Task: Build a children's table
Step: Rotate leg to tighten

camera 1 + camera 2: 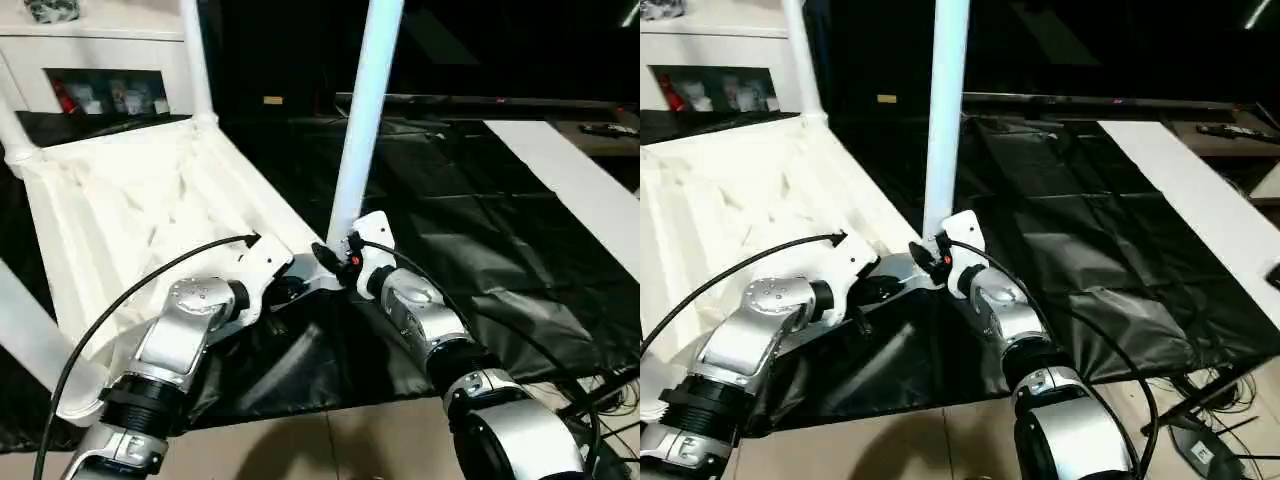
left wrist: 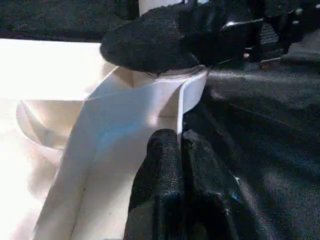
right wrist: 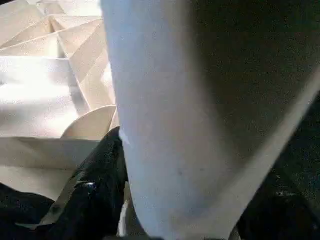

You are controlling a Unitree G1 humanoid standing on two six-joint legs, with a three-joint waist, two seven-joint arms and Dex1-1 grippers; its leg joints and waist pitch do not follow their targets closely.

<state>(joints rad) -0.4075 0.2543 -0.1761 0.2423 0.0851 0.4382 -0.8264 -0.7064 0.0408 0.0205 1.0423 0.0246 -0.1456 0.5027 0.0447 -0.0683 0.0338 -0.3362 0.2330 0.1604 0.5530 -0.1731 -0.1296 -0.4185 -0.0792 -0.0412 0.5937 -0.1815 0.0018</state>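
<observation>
The white tabletop (image 1: 140, 215) lies upside down on a black sheet, its ribbed underside facing up. Three white legs stand in its corner sockets: far (image 1: 196, 60), left (image 1: 12, 135) and near left (image 1: 30, 340). A fourth leg (image 1: 365, 110) stands upright at the near right corner. My right gripper (image 1: 335, 255) is shut on the base of this leg, with one black finger (image 3: 100, 190) against it. My left gripper (image 1: 290, 285) is beside that corner, and its fingers (image 2: 162, 175) are shut on the tabletop's thin rim wall (image 2: 187, 100). The right gripper's finger (image 2: 150, 45) sits just above that corner.
The black sheet (image 1: 470, 230) covers the table under the work. A flat white board (image 1: 570, 180) lies along the right. A white glass-door cabinet (image 1: 110, 90) stands at the back left. Cables (image 1: 610, 390) lie on the tiled floor at the near right.
</observation>
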